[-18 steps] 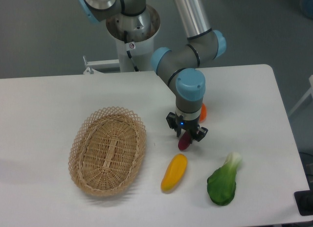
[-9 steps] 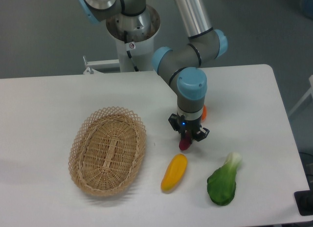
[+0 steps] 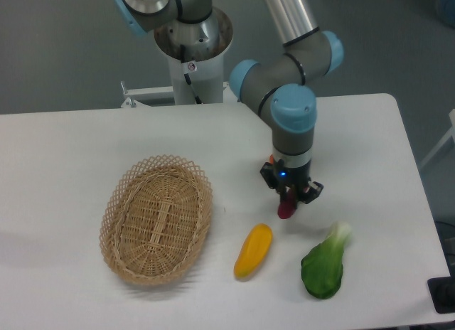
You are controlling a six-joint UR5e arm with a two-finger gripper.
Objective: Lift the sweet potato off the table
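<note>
The white surface (image 3: 85, 145) carries everything, and I take the wicker basket (image 3: 156, 220) as my landmark, sitting toward the near left. It is the biggest thing here, oval and woven, and nothing lies in it that I can see.

To the right of the basket, beyond its far rim, the arm (image 3: 288, 67) bends down from its white pedestal and points its wrist straight at the surface, which suits a grip from above on something small and slim. Well to the right of the basket and nearer the front edge lies a leafy green vegetable (image 3: 324, 267), white stalk pointing away from me. Just right of the basket, close to its near rim, lies the yellow-orange vegetable (image 3: 253, 250), slanted with one end toward the arm.

The hand (image 3: 290, 200) hangs beyond that yellow piece, farther right of the basket. Its fingers are clamped on the sweet potato (image 3: 286, 207), a short dark maroon stub that pokes out below them, end down. I judge it to be lifted just clear of the surface, though from here I cannot say for sure that its tip is free. Held upright like that, gripped near its upper end, it looks as if it could swing or slip if the clamp is light.
</note>
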